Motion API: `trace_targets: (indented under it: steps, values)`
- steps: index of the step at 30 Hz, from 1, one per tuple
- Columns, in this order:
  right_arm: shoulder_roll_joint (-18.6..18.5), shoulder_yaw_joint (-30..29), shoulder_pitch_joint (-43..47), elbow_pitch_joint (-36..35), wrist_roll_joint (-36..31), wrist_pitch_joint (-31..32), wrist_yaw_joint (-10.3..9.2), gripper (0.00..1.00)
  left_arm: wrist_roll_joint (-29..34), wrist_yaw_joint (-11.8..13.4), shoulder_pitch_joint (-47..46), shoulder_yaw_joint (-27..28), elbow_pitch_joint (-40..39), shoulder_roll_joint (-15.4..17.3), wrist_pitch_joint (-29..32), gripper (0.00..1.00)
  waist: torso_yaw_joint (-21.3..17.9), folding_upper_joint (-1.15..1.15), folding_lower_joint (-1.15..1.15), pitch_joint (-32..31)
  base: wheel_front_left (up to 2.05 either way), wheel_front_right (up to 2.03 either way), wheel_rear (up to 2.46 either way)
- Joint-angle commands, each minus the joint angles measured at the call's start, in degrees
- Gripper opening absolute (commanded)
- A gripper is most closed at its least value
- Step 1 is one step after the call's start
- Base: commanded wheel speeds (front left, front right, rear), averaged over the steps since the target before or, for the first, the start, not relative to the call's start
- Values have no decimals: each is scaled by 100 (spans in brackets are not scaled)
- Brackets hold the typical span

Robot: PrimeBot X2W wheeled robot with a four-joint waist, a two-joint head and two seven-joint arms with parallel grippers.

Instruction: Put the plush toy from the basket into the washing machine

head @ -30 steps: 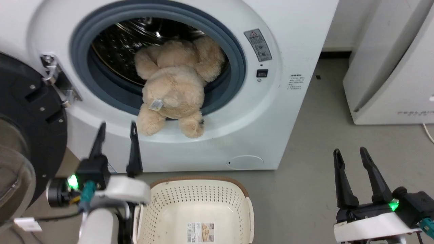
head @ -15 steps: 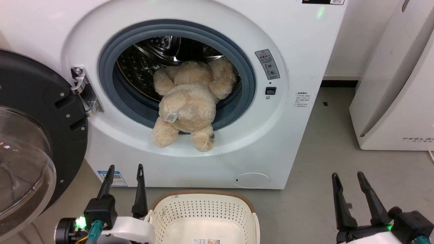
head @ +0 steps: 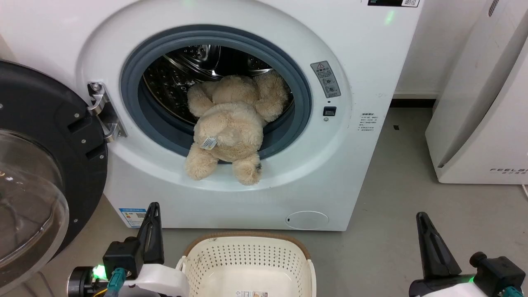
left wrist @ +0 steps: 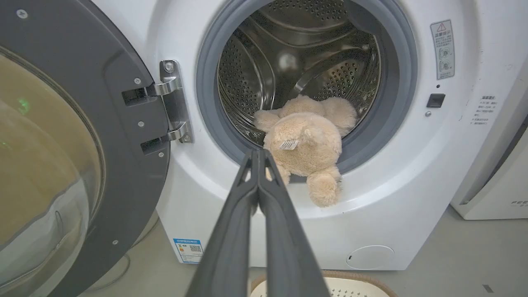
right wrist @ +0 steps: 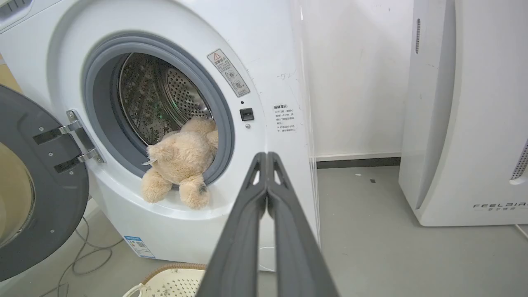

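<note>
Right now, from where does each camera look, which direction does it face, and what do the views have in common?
Head view: up on the robot, looking forward and down at the washing machine, plush toy and basket; left gripper lower left, right gripper lower right.
Left wrist view: low, facing the port almost head-on; its shut fingers rise from the bottom.
Right wrist view: further right, facing the port obliquely; its shut fingers likewise.
All three share the plush toy, legs hanging out of the port.
</note>
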Motion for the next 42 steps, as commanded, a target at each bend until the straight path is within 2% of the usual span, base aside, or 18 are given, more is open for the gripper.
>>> trace_targets:
  steps: [1,42]
  values:
    - [0,-8,-46,-15,-107,58,0,0,30,-26,19,9,-70,-5,60,0,-5,0,0,0,0,0,0]
    - [-1,-48,-201,-64,-568,540,-2,0,133,-138,82,48,-381,-25,540,0,-63,0,0,-2,0,0,0]
